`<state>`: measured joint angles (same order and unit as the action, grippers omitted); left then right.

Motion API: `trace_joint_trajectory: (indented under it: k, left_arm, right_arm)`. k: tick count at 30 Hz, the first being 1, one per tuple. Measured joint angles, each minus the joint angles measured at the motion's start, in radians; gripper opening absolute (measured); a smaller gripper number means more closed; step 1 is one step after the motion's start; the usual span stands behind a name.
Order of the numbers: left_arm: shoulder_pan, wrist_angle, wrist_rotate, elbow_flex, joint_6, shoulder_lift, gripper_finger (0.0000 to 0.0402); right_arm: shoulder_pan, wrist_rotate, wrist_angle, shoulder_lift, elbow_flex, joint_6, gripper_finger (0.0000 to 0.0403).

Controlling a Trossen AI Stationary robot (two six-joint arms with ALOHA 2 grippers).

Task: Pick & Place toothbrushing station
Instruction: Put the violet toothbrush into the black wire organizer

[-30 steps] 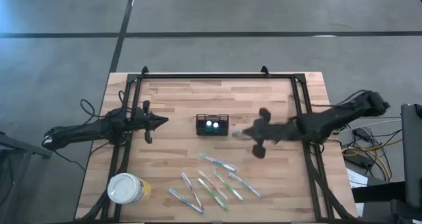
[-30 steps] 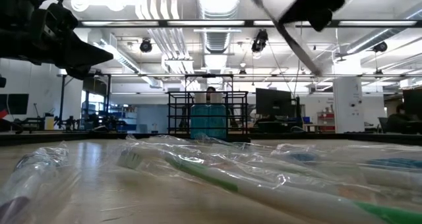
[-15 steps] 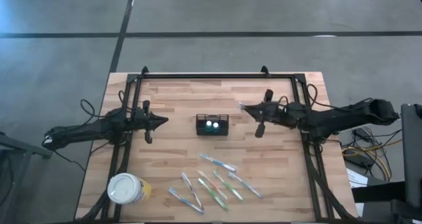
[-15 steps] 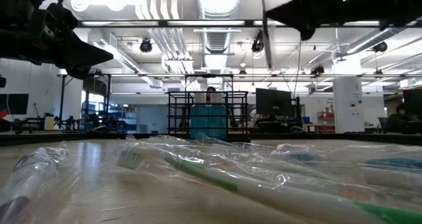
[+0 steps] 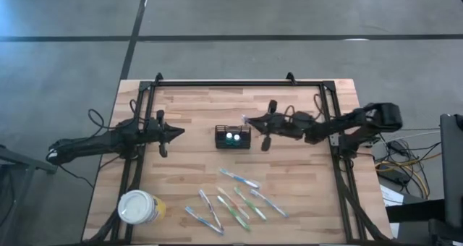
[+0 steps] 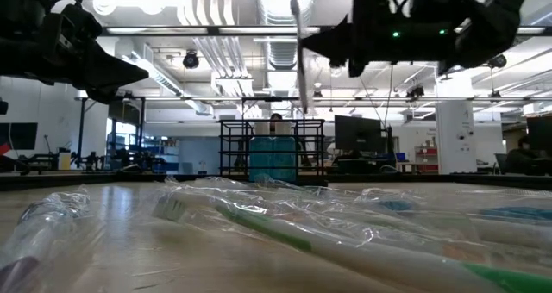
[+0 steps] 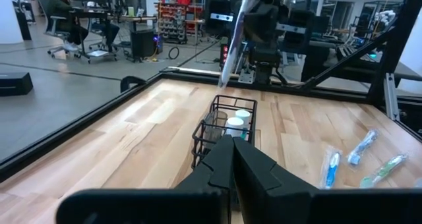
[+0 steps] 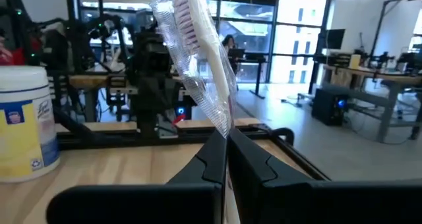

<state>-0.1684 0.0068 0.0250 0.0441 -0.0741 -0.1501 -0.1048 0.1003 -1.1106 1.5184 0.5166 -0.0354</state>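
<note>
**Wrapped toothbrush held just beside the black caddy**

At the left, the left gripper [image 5: 176,132] is parked above the table, fingers closed on nothing. In the middle stands the toothbrushing station [image 5: 232,137], a black mesh caddy with two white-topped items [image 7: 235,120] inside. At the right, the right gripper [image 5: 255,121] is clamped on a plastic-wrapped toothbrush [image 8: 200,36], raised just beside the caddy. A misaligned descent could catch the wrapper on the wire rim, likely tipping the light caddy.
</note>
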Motion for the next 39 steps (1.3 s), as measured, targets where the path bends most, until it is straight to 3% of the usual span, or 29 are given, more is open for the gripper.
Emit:
trace_joint_trajectory:
  k: [7, 23, 35, 39]
  left_arm:
    - [0.000, -0.002, 0.000, 0.000, 0.002, -0.002, 0.0012]
    - [0.000, -0.002, -0.002, 0.000, 0.036, -0.003, 0.0012]
    - [0.000, 0.000, -0.003, 0.000, 0.036, -0.002, 0.0012]
    - [0.000, 0.000, -0.002, 0.000, 0.031, -0.002, 0.0012]
  right_arm:
    - [-0.001, 0.001, -0.022, 0.089, 0.057, 0.008, 0.0008]
    - [0.007, 0.034, -0.130, 0.061, -0.061, 0.059, 0.0008]
    - [0.008, 0.033, -0.386, 0.235, -0.088, 0.122, 0.0008]
    - [0.008, 0.033, -0.397, 0.269, -0.089, 0.130, 0.0008]
